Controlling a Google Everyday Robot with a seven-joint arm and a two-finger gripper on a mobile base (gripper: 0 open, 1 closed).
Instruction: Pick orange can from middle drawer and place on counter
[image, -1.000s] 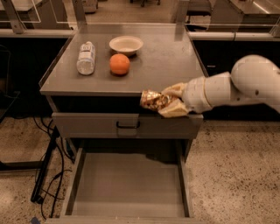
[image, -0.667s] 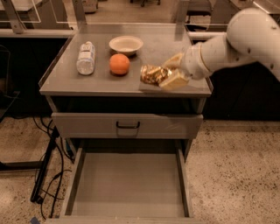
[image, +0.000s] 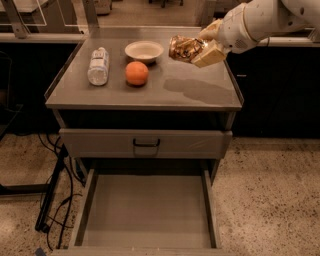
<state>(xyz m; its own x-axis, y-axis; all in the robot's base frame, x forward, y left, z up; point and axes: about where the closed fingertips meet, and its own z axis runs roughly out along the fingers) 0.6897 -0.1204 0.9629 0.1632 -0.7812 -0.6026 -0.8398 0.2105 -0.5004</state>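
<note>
The gripper (image: 204, 44) has risen and moved farther back above the counter (image: 200, 92). Its fingers pinch the can (image: 182, 48), which projects toward the bowl (image: 144, 50).

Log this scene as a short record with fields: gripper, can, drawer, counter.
gripper: the gripper is over the counter's right rear, shut on the can
can: the can is held above the counter, not set down
drawer: the drawer is pulled open, its bare floor showing
counter: the counter holds a bottle, a bowl and an orange, all left of the can
upper drawer: the upper drawer is closed
</note>
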